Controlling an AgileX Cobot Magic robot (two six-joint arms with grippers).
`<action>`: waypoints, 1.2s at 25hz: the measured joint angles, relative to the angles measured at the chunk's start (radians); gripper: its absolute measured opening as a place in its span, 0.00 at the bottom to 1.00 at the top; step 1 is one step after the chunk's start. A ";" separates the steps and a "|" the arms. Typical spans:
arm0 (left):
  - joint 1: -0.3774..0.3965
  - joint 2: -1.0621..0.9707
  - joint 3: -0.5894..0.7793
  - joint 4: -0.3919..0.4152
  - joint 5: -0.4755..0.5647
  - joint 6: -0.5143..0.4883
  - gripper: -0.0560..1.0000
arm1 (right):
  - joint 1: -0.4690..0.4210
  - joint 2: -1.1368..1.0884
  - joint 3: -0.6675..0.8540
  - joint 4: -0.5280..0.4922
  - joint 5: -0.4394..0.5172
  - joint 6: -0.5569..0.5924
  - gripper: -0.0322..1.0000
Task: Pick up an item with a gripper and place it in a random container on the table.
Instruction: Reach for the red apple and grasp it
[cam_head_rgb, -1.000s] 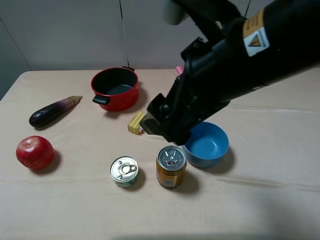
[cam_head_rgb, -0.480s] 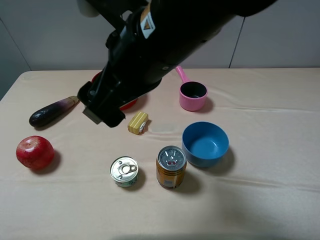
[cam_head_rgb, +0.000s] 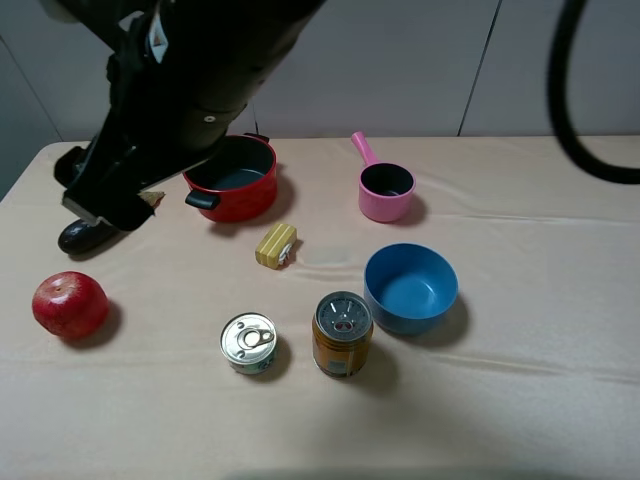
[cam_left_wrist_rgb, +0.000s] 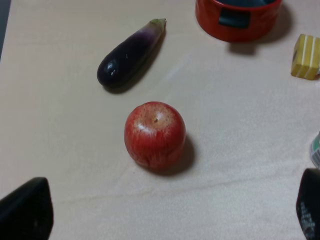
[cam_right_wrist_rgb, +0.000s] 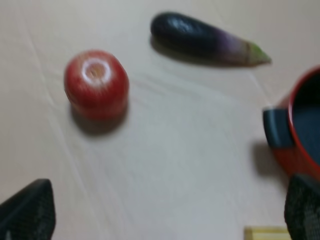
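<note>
Red apple (cam_left_wrist_rgb: 155, 135) lying free, ahead of wide-parted left jaws, right jaws seemingly parted too.

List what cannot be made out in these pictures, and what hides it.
Eggplant: high view, the arm covers most of it.
Apple: right wrist view, blur wipes out its skin detail.
Red pot: left wrist view, cut off by the frame edge.
Fingers: both wrist views, cut off at the corners.
Orange can label: high view, too small to read.
</note>
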 joint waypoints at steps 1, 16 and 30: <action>0.000 0.000 0.000 0.000 0.000 0.000 0.99 | 0.006 0.022 -0.023 0.001 0.004 -0.001 0.70; 0.000 0.000 0.000 0.000 0.000 0.000 0.99 | 0.072 0.281 -0.396 0.162 0.060 -0.138 0.70; 0.000 0.000 0.000 0.000 0.000 0.000 0.99 | 0.104 0.412 -0.437 0.214 -0.162 -0.187 0.70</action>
